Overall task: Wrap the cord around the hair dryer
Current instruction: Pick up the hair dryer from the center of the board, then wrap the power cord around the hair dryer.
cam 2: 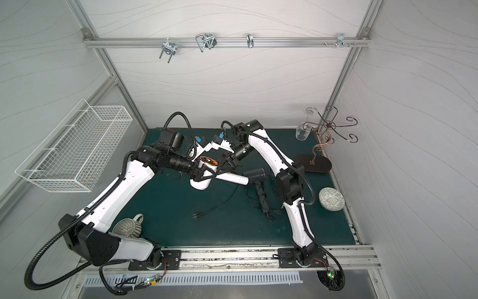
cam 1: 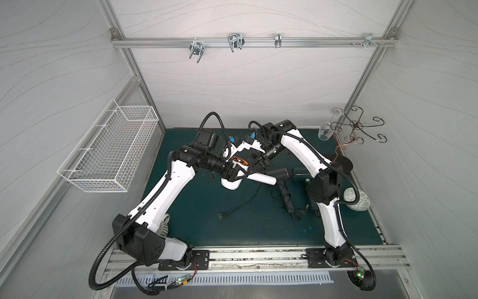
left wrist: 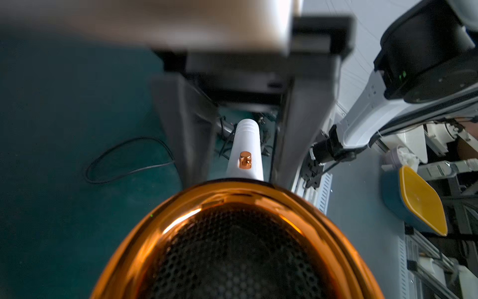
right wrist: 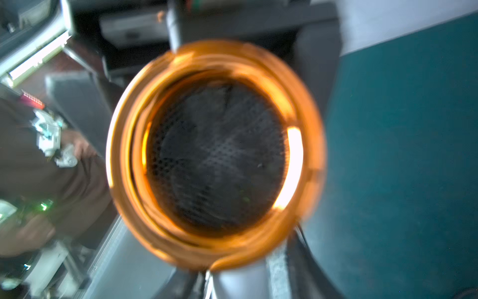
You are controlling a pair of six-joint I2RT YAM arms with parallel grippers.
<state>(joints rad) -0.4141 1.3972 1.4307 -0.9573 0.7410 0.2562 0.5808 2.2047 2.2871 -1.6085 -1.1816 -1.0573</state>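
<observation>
Copper switch [left wrist: 245,160] on the hair dryer [cam 1: 260,178] shows only from left wrist, centre frame; left end effector [cam 1: 234,177] is clamped on the hair dryer, right end effector [cam 1: 252,168] apart

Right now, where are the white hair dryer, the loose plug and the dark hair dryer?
white hair dryer [cam 1: 262,178]: in a top view, on its white handle.
loose plug [cam 1: 222,214]: in a top view, on the plug body at the cord's end.
dark hair dryer [cam 1: 275,173]: in a top view, on its head.
</observation>
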